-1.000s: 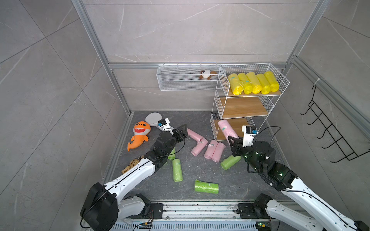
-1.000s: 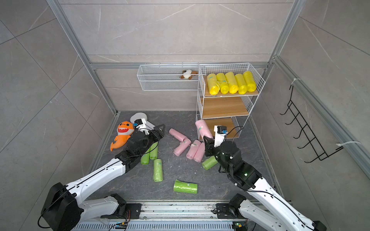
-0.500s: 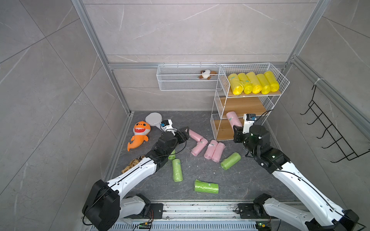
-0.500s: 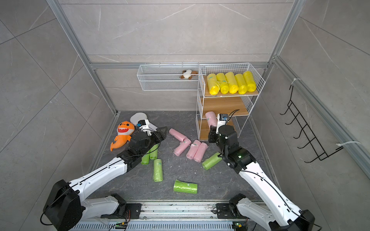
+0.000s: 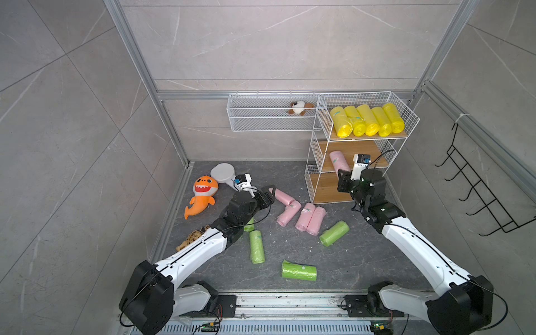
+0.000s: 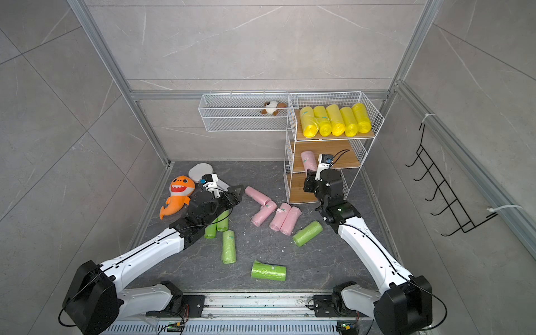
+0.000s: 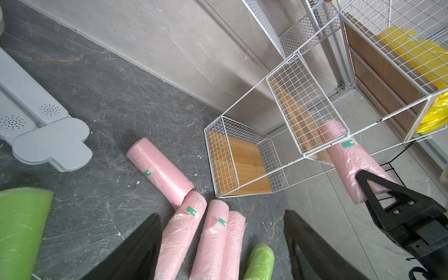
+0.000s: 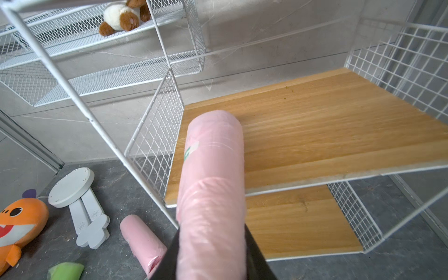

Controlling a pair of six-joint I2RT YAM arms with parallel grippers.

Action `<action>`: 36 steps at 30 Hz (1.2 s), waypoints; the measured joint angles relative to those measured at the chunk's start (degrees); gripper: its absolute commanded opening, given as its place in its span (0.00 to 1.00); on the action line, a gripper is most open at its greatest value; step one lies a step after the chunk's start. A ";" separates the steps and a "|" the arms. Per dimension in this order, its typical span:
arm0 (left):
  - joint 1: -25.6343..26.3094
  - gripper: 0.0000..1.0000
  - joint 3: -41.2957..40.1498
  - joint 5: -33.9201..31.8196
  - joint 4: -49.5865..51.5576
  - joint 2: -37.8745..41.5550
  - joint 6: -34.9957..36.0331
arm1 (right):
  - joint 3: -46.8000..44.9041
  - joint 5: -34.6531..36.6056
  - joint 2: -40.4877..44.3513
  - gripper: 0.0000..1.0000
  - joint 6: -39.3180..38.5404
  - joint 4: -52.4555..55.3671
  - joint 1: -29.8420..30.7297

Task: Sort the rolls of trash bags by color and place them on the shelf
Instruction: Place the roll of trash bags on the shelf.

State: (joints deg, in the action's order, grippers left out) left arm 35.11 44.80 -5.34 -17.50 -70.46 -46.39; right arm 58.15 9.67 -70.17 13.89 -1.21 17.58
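My right end effector [image 5: 341, 177] is clamped tight on the near end of a pink roll [image 5: 336, 161]. The roll points up and away, with its far end in over the middle board [image 8: 327, 116] of the shelf [image 5: 317, 150], hard by the left mesh wall. Can't tell if it touches the board. My left end effector [image 5: 268, 193] has its jaws wide apart with nothing in them, well above the surface [image 5: 362, 261].

Surface: dark grey stone-look slab with white crumbs scattered on it. Four loose pink rolls [image 5: 301, 216] lie in a cluster in front of the shelf, two of them side by side and touching; the leftmost is just beside my left end effector. Green rolls [image 5: 256, 246]: three lie in the open nearer the front rail [image 5: 275, 303], and two more sit partly under my left arm [image 6: 150, 252]. Five yellow rolls [image 5: 367, 120] sit in a row on the top tier.

Left part of the surface: orange shark plush [image 5: 203, 194], white stool [image 5: 223, 173] on its side, and a brown knotted thing [image 5: 193, 237] at the edge.

Room: grey tiled walls [image 5: 290, 43] on three sides, aluminium posts [image 5: 150, 84] in the back corners. A white wire basket [image 5: 261, 121] hangs on the back wall just beside the shelf's top tier, with a small brown-and-white plush [image 5: 300, 108] in it. A black hook rack [image 5: 478, 191] is on the right wall.
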 measured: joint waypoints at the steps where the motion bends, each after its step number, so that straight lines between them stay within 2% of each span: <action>1: 0.00 0.82 0.00 0.02 0.09 -0.04 -0.02 | 0.00 -0.42 -0.74 0.29 0.00 -0.83 -0.04; 14: 0.00 0.82 0.00 1.49 0.87 -0.31 -0.02 | 0.20 -1.79 -8.20 0.33 -0.70 -12.72 -0.04; 29: 0.00 0.82 1.62 3.21 1.84 -2.69 -0.04 | 1.57 -1.57 -13.86 0.42 -1.49 -20.04 -0.04; 36: 0.00 0.82 1.88 4.00 2.12 -3.02 -0.04 | 2.29 -1.60 -16.68 0.43 -0.74 -23.15 -0.04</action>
State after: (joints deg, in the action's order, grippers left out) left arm 35.11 46.68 -1.34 -15.38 -73.47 -46.44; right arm 60.45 8.08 -86.85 13.15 -24.36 17.54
